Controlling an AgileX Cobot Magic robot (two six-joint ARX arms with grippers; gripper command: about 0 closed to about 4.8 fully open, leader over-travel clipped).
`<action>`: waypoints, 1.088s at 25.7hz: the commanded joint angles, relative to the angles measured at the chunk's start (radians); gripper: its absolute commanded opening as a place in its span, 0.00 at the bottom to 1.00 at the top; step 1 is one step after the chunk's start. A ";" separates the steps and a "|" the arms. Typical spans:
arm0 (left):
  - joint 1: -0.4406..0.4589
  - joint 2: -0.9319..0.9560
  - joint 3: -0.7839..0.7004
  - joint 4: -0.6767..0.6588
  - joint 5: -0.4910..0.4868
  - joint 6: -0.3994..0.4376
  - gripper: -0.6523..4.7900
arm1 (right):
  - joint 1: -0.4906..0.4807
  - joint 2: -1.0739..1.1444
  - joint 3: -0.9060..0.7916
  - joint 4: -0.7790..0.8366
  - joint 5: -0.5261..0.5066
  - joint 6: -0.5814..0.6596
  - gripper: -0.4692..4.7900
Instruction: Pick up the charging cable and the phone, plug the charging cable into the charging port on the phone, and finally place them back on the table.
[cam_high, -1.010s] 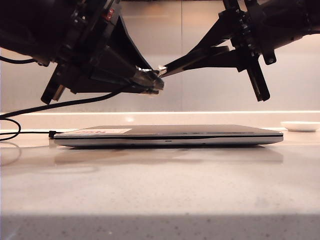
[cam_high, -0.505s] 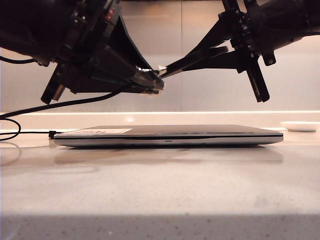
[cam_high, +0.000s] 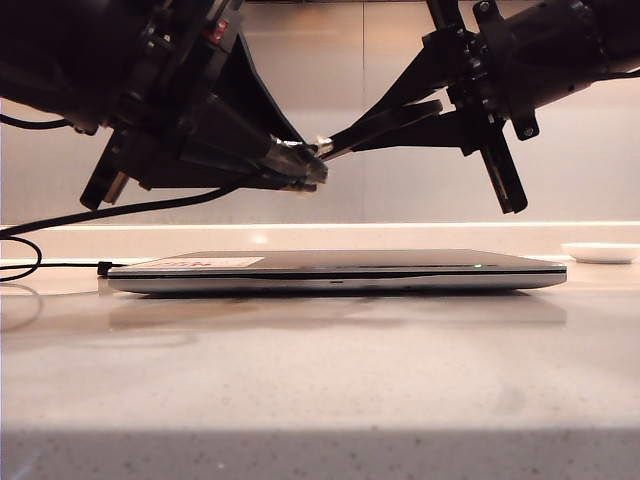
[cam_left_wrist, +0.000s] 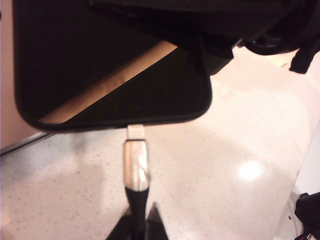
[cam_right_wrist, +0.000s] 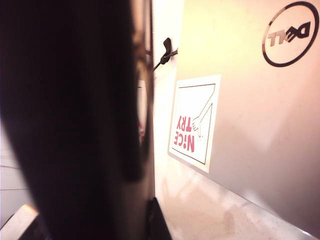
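Note:
My left gripper (cam_left_wrist: 137, 227) is shut on the black cord of the charging cable (cam_left_wrist: 136, 165). The cable's silvery connector tip sits at the charging port (cam_left_wrist: 135, 127) in the short end of the black phone (cam_left_wrist: 100, 70). How deep the tip sits I cannot tell. In the exterior view the left gripper (cam_high: 300, 163) and right gripper (cam_high: 400, 118) meet in the air above the laptop. The right gripper is shut on the phone (cam_high: 350, 137), seen edge-on and tilted. The cable's cord (cam_high: 150, 207) trails down to the left. In the right wrist view the phone (cam_right_wrist: 75, 120) fills one side.
A closed silver-grey laptop (cam_high: 340, 270) lies on the speckled table (cam_high: 320, 380) under both grippers, with a sticker (cam_right_wrist: 195, 120) on its lid. An all-black plug (cam_right_wrist: 167, 49) and its cord (cam_high: 60, 265) join it. A white dish (cam_high: 600, 252) sits far right.
The right arm has shifted a little to the left, pressing the phone's end toward the connector. A small green light now shows on the laptop's front edge. The left arm has kept still.

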 joint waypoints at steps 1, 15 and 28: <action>0.000 -0.001 0.002 0.020 0.004 0.000 0.11 | 0.004 -0.005 0.007 0.051 -0.014 -0.026 0.08; 0.002 -0.001 0.002 0.042 0.003 0.000 0.11 | 0.004 -0.005 0.007 0.092 -0.033 -0.082 0.08; 0.002 -0.001 0.002 0.048 0.003 0.000 0.11 | 0.003 -0.005 0.008 0.092 -0.063 -0.068 0.08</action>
